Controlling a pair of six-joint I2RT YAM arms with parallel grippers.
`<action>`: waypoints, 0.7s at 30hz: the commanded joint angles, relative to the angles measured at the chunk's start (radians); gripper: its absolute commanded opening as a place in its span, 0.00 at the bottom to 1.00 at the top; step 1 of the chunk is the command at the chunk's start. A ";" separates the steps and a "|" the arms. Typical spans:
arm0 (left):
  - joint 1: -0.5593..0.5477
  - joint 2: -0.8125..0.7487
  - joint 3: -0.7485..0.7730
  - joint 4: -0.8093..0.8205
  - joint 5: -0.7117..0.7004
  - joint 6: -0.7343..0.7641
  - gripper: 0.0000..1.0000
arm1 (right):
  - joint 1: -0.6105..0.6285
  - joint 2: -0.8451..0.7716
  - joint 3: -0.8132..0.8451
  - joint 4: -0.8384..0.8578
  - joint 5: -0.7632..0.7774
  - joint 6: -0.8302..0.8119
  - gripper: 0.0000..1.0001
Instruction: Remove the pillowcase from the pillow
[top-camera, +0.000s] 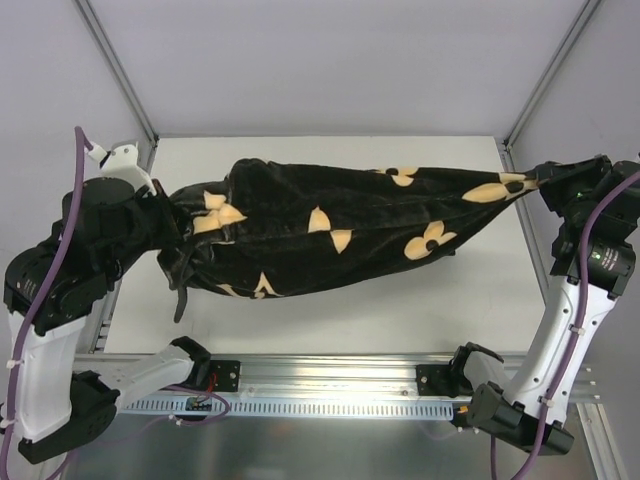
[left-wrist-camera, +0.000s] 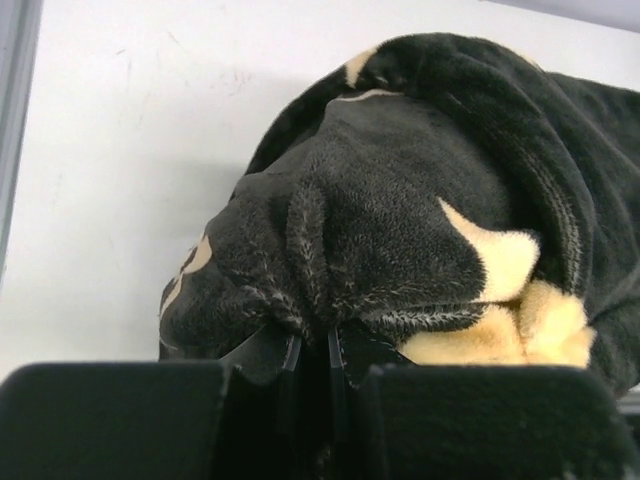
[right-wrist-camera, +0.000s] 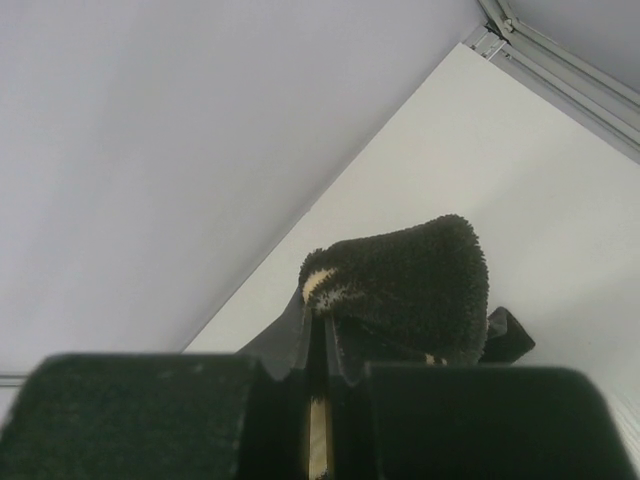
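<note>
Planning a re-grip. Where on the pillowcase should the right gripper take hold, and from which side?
The tapered right corner of the pillowcase, where the right gripper is pinched shut on it now. The fabric narrows there to a thin fold that fits between the jaws; the bulging middle looks too thick. Come in from the right end, along the stretched cloth.

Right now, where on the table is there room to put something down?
The widest bare patch of table lies between the pillowcase and the front rail. A narrower strip runs between the pillowcase and the back wall. The middle is crowded: the pillowcase stretches between the left gripper and right gripper, both shut on it.
</note>
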 joint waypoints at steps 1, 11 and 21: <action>0.013 -0.127 -0.066 0.188 0.062 0.083 0.00 | -0.019 -0.044 -0.020 0.114 0.024 -0.023 0.01; 0.015 -0.161 -0.231 0.196 0.203 0.071 0.94 | -0.021 -0.107 -0.175 0.150 -0.034 -0.015 0.01; 0.014 -0.201 -0.440 0.193 0.391 -0.049 0.65 | -0.015 -0.099 -0.192 0.149 -0.039 -0.020 0.01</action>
